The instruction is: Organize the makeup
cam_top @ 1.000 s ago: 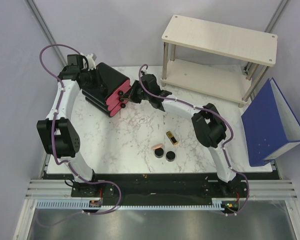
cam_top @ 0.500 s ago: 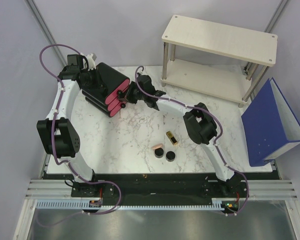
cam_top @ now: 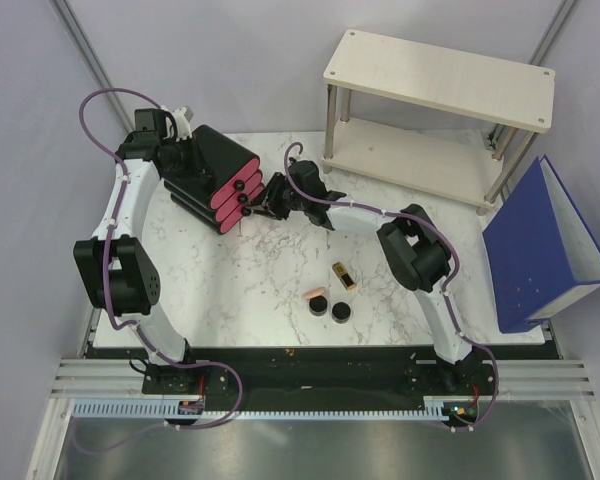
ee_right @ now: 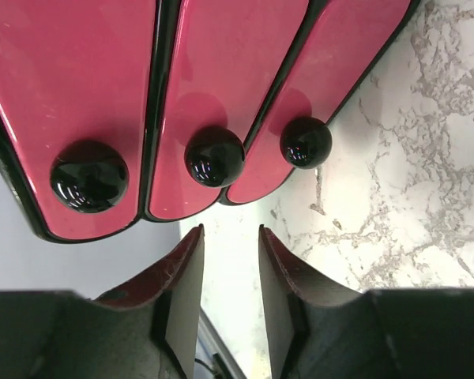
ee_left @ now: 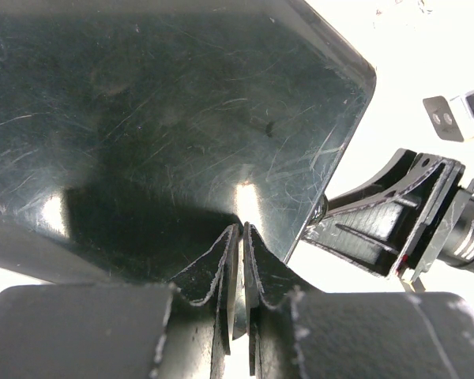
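Top view: a white marbled desk (cam_top: 260, 270) is standing between pale grey walls. A wooden shelf (cam_top: 440, 75) is taking up the far right corner, and a blue binder (cam_top: 540, 250) is leaning past the desk's right edge. A black box (cam_top: 205, 170) with pink drawers is lying tilted at the far left. The left claw (cam_top: 180, 160) is reaching it from behind, and the right claw (cam_top: 265, 197) is hanging just before the drawer fronts. The makeup is sitting near the front edge, well apart from the box. It is a lipstick (cam_top: 344, 276), a peach compact (cam_top: 315, 294) and two black compacts (cam_top: 320, 306) (cam_top: 340, 313) close together. Bare marble is lying between them and the box.

Left wrist: the left claw (ee_left: 241, 260) is clenching to a thin slit on the near edge of the box (ee_left: 158, 103), whose scratched black side is filling the view. The right arm (ee_left: 426, 221) is showing at the right.

Right wrist: the right claw (ee_right: 231, 268) is standing released, with nothing between its fingers. It is just short of the three drawers (ee_right: 63, 79), all flush, below the middle knob (ee_right: 214, 156). Marble (ee_right: 411, 158) is running off to the right.
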You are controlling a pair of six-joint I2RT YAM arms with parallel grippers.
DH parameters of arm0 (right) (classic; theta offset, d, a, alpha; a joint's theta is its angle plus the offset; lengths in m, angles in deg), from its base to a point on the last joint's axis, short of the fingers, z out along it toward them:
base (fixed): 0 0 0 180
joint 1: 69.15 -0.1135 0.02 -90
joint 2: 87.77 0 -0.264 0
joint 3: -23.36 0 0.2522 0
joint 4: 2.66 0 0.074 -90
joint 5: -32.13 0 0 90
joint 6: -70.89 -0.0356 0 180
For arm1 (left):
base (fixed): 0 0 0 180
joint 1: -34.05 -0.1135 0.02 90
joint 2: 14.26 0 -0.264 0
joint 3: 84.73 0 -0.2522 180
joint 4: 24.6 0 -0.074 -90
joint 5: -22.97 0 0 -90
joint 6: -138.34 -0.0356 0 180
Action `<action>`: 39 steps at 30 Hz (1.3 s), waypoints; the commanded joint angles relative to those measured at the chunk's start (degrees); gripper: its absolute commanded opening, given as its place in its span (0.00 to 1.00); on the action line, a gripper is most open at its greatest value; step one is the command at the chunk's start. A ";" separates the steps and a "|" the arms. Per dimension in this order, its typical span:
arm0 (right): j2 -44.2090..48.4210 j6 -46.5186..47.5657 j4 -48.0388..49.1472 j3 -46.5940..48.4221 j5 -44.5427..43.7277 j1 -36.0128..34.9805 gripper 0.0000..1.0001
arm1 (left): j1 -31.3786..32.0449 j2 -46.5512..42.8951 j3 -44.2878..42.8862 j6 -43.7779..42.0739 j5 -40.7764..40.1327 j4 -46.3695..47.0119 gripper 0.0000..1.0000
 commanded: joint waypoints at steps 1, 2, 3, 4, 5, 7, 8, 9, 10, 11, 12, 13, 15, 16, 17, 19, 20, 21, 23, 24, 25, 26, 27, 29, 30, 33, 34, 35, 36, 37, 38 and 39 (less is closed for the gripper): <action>1.18 -5.26 10.39 -1.28 3.40 1.31 0.44 | -0.16 4.77 4.30 -3.82 -6.46 -14.14 0.16; 0.82 -5.80 11.27 -1.28 3.66 1.49 0.45 | -0.16 4.77 4.30 -3.73 -6.55 -14.05 0.16; 0.65 -6.15 12.24 -1.02 3.75 1.58 0.46 | -0.16 4.77 4.30 -3.82 -6.55 -14.14 0.16; -0.05 -6.59 12.60 -0.76 3.75 1.75 0.47 | -0.16 4.77 4.30 -3.82 -6.55 -14.14 0.16; -0.49 -6.77 12.60 -0.32 3.84 1.76 0.49 | -0.16 4.77 4.30 -3.82 -6.64 -14.23 0.16; -1.90 -6.95 11.99 1.61 4.45 1.84 0.50 | -0.16 4.77 4.39 -3.82 -6.64 -14.23 0.16; -2.51 -6.95 11.20 2.40 4.63 1.84 0.50 | -0.16 4.77 4.39 -3.91 -6.72 -14.23 0.16; -2.87 -7.04 10.41 3.37 4.63 1.84 0.50 | -0.16 4.94 4.39 -3.82 -6.72 -14.23 0.16; -3.74 -7.21 10.49 3.64 4.89 1.84 0.50 | -0.07 4.86 4.39 -3.82 -6.64 -14.23 0.16; -4.10 -7.30 10.32 3.90 4.89 1.84 0.50 | -0.07 4.86 4.30 -3.91 -6.72 -14.23 0.16; -4.36 -7.74 10.14 4.16 4.89 1.76 0.50 | -0.16 4.86 4.30 -3.91 -6.72 -14.32 0.16; -4.80 -7.83 10.05 4.34 4.89 1.84 0.49 | -0.16 4.86 4.38 -3.91 -6.81 -14.32 0.16; -5.16 -7.74 9.79 4.78 4.89 1.84 0.49 | -0.16 4.94 4.30 -3.91 -6.90 -14.32 0.16; -5.59 -7.74 9.44 4.96 5.07 1.84 0.49 | -0.16 4.86 4.21 -3.91 -6.90 -14.40 0.16; -5.68 -7.74 9.35 5.04 4.89 1.76 0.49 | -0.07 4.94 4.21 -3.91 -6.99 -14.41 0.16; -6.21 -7.91 9.44 5.13 4.89 1.84 0.49 | -0.16 4.94 4.21 -3.91 -6.99 -14.41 0.16; -6.30 -8.00 9.61 5.13 4.89 1.84 0.49 | -0.16 4.94 4.12 -3.91 -7.16 -14.41 0.16; -6.56 -8.00 9.87 5.48 4.89 1.84 0.49 | -0.16 5.03 4.12 -3.91 -7.16 -14.49 0.16; -7.53 -8.53 9.88 6.18 4.98 1.84 0.49 | -0.07 5.03 4.12 -3.91 -7.25 -14.49 0.16; -8.14 -8.70 9.88 6.80 5.07 1.84 0.49 | -0.16 5.03 4.21 -3.91 -7.25 -14.41 0.16; -8.41 -9.05 9.88 7.06 5.07 1.84 0.49 | -0.07 4.94 4.04 -3.91 -7.34 -14.49 0.16; -8.58 -9.41 10.66 7.15 5.16 1.84 0.49 | -0.16 5.12 4.03 -3.91 -7.43 -14.58 0.16; -8.85 -9.76 10.84 7.50 5.07 1.84 0.49 | -0.16 5.12 4.03 -3.91 -7.51 -14.67 0.16; -9.90 -9.94 10.15 8.90 5.24 1.84 0.49 | -0.16 5.12 3.86 -3.91 -7.95 -14.76 0.16; -10.60 -10.02 9.88 9.43 5.33 1.76 0.48 | -0.07 5.03 3.86 -3.91 -8.04 -14.76 0.16; -11.57 -9.76 8.65 11.11 5.16 1.49 0.47 | -0.16 5.03 3.77 -3.91 -8.22 -14.84 0.16; -11.75 -9.76 8.56 11.28 4.98 1.49 0.47 | -0.07 5.03 3.77 -3.74 -8.22 -14.84 0.17; -11.84 -9.94 8.56 11.72 4.81 1.41 0.45 | -0.16 5.03 3.68 -3.82 -8.22 -14.93 0.17; -12.45 -10.02 8.38 12.16 4.80 1.32 0.45 | -0.16 5.03 3.68 -3.82 -8.13 -14.93 0.17; -12.80 -10.20 8.29 12.69 4.89 1.23 0.44 | -0.16 5.03 3.59 -3.82 -8.13 -14.93 0.17; -13.24 -10.37 8.03 13.56 4.98 1.06 0.42 | -0.16 5.12 3.51 -3.73 -8.04 -15.02 0.17; -13.33 -10.46 8.12 13.66 4.89 1.14 0.41 | -0.07 5.12 3.42 -3.65 -8.13 -14.93 0.17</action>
